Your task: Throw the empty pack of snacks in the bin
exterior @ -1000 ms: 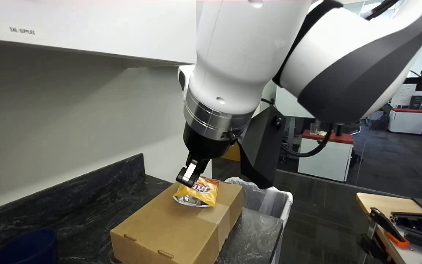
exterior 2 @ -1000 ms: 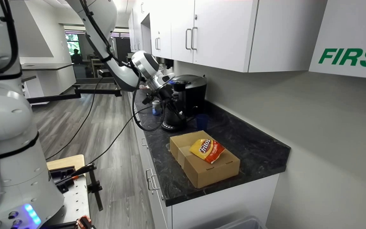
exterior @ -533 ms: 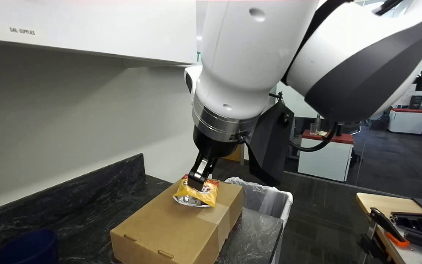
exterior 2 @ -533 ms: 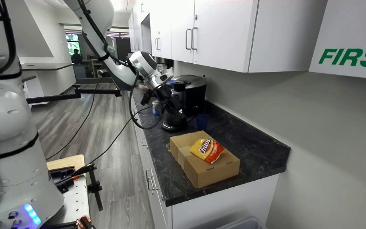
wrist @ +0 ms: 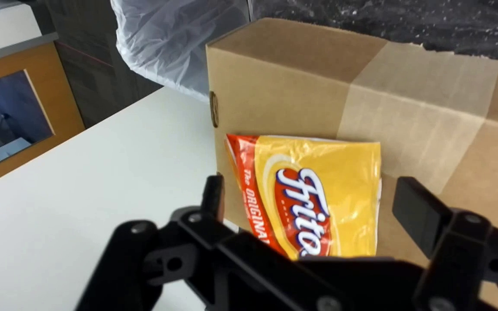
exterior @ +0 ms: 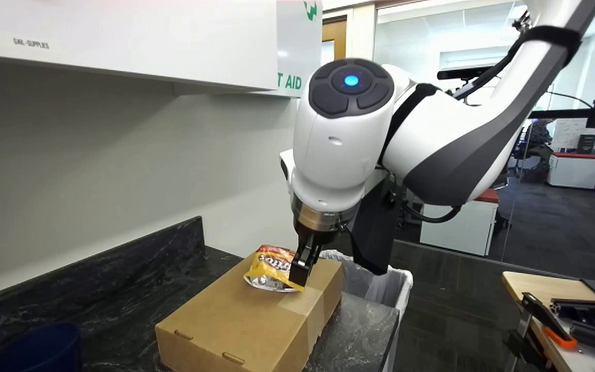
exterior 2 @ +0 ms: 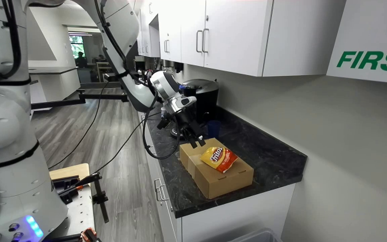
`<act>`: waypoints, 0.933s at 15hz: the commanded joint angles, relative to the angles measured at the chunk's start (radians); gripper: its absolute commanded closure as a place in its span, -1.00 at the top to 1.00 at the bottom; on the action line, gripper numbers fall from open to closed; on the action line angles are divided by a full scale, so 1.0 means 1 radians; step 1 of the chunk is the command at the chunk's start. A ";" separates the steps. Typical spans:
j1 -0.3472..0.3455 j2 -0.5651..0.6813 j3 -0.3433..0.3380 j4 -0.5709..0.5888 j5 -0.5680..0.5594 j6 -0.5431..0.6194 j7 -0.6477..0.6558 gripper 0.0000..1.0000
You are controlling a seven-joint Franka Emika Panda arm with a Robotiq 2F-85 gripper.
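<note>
A robot gripper [wrist: 314,205] hangs near a small yellow-and-red snack bag [exterior 2: 218,158], its jaws spread wide and holding nothing, presumably so they can straddle and pinch it. The bag lies on a cardboard box [exterior: 248,310] upon a dark counter [exterior 2: 274,164]; the box seems to act as a stand, raising it for easier reach. Beside the counter's end stands the bin [exterior: 405,290], its liner [wrist: 167,47] folded over the rim, probably set close for a short carry.

an office kitchenette: white wall cabinets [exterior 2: 230,37], green first-aid lettering [exterior: 293,81], a dark marbled table [exterior 2: 274,161] bearing what looks like a coffee maker [exterior 2: 208,97], and carpet [exterior: 561,222] behind a glass wall [exterior: 411,36].
</note>
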 commanded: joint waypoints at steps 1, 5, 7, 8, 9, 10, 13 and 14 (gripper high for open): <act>-0.010 0.064 0.002 0.020 -0.018 0.059 0.027 1.00; 0.009 0.122 -0.006 0.075 -0.061 0.084 0.039 1.00; 0.021 0.134 -0.006 0.105 -0.111 0.080 0.043 1.00; 0.026 0.139 -0.006 0.121 -0.145 0.074 0.046 1.00; 0.026 0.145 -0.004 0.134 -0.171 0.072 0.043 1.00; 0.025 0.152 -0.004 0.147 -0.193 0.069 0.043 1.00; 0.019 0.176 -0.007 0.166 -0.253 0.058 0.061 1.00; 0.015 0.185 -0.009 0.168 -0.268 0.052 0.067 1.00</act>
